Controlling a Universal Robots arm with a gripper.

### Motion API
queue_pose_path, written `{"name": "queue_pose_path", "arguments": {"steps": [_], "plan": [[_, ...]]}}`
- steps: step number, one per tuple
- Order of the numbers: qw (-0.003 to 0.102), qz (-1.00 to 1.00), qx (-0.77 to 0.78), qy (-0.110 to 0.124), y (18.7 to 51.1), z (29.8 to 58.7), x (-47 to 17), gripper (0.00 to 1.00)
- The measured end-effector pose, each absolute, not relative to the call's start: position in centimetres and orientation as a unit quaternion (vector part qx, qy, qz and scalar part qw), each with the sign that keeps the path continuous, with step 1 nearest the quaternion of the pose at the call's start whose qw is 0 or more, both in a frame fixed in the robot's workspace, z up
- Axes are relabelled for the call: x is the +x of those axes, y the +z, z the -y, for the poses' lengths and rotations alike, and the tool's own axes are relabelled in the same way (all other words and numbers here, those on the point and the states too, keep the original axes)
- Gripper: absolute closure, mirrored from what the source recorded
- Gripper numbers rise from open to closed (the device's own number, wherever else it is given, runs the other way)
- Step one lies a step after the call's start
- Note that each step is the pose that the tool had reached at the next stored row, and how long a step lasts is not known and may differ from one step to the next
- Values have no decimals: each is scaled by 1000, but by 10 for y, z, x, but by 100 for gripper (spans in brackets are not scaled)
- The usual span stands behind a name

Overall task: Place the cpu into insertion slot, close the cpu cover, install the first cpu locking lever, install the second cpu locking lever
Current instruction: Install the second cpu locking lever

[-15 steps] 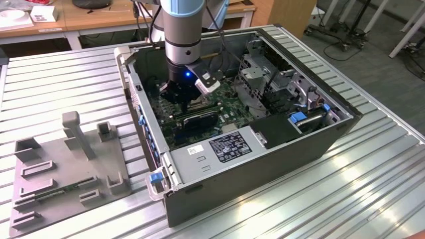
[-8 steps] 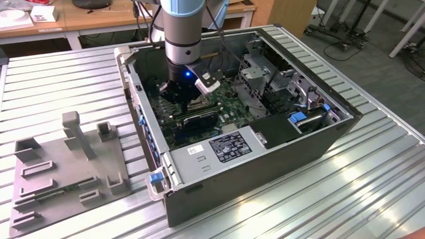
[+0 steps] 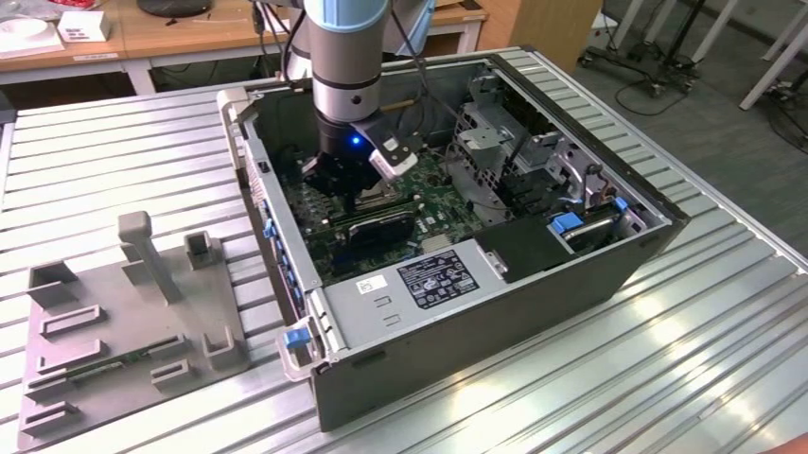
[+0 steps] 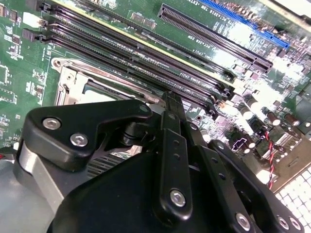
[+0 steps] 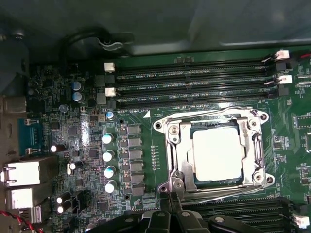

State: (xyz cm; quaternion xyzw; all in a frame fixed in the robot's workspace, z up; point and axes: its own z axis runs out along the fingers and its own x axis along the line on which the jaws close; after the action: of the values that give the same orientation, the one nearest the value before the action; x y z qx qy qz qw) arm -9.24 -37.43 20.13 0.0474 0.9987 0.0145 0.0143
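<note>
1. The square silvery-topped cpu (image 5: 217, 153) lies seated in the dark metal-rimmed insertion slot (image 5: 186, 160).
2. The silvery frame cpu cover (image 5: 212, 124) lies closed around it.
3. The black tool (image 5: 171, 209), fingers narrowed together, sits at the socket's edge.

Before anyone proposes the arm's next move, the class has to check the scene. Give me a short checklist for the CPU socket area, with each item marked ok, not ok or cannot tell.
1. The cpu lies flat in the insertion slot: ok.
2. The cpu cover lies flat, framing the chip: ok.
3. The locking levers are hooked down: cannot tell; the wire rods lie along the cover's edges, but their catches are unclear.
4. The gripper is close to the socket: ok, it is at one corner of the cover.
5. The computer case is open, with the arm reaching inside: ok.
</note>
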Motion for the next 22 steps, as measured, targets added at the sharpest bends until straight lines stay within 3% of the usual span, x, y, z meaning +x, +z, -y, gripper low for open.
{"name": "queue_pose_path", "arguments": {"steps": [22], "plan": [[14,-999,48,17,198,371,-93,89]]}}
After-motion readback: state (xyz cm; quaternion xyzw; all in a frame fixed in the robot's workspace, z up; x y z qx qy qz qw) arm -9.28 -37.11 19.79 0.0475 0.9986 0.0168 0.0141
